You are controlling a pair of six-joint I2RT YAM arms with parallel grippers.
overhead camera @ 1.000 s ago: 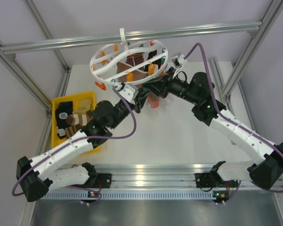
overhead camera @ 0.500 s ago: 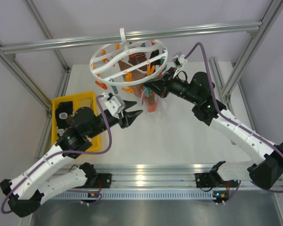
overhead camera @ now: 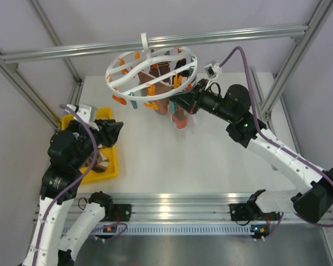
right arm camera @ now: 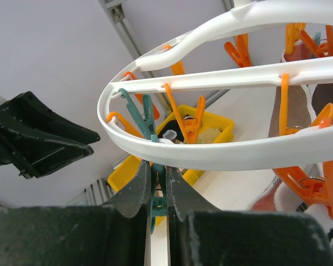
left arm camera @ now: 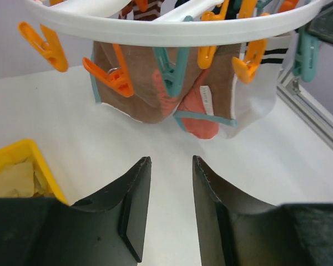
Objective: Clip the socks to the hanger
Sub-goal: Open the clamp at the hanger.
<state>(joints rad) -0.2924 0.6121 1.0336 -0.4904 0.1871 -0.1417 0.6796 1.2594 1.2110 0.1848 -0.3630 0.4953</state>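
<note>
The white round hanger [overhead camera: 150,69] hangs over the back of the table, with orange and teal clips below its ring. Brown, coral and white socks [left arm camera: 150,88] hang clipped beneath the hanger [left arm camera: 172,30]. My right gripper [right arm camera: 159,169] is under the ring's rim [right arm camera: 238,152], shut on a dangling teal clip [right arm camera: 162,199]; from above the right gripper [overhead camera: 175,102] shows at the hanger's near right side. My left gripper [left arm camera: 171,162] is open and empty, and seen from above the left gripper [overhead camera: 114,133] is over the yellow tray, pointing towards the hanger. More socks [overhead camera: 101,162] lie in the tray, mostly hidden by the arm.
The yellow tray [overhead camera: 110,169] stands at the table's left edge, and its corner [left arm camera: 22,155] shows in the left wrist view. Aluminium frame posts [overhead camera: 283,72] rise at both sides of the table. A bar [overhead camera: 155,41] across the back carries the hanger.
My left arm has pulled back from under the hanger, leftwards to the yellow tray, and its jaws have opened. My right gripper has stayed under the ring and shut on the teal clip.
</note>
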